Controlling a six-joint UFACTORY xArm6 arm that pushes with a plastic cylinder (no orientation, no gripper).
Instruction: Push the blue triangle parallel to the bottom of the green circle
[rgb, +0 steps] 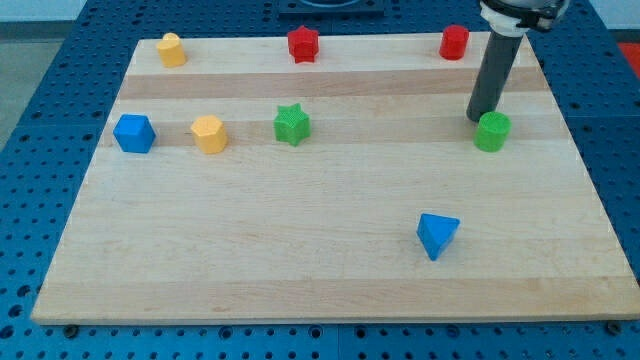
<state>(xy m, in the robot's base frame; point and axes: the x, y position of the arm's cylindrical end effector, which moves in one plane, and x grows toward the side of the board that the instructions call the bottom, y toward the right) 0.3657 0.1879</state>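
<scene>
The blue triangle (437, 235) lies on the wooden board (320, 260) at the lower right, its point toward the view's bottom. The green circle (491, 131) stands at the right, above and a little right of the triangle. My tip (477, 118) is at the end of the dark rod and rests just at the upper left of the green circle, touching or nearly touching it. The tip is far above the blue triangle.
A green star (292, 124) sits mid-board. A yellow hexagon-like block (209, 133) and a blue cube-like block (133, 133) are at the left. A yellow block (171, 49), a red star (303, 44) and a red cylinder (454, 42) line the top edge.
</scene>
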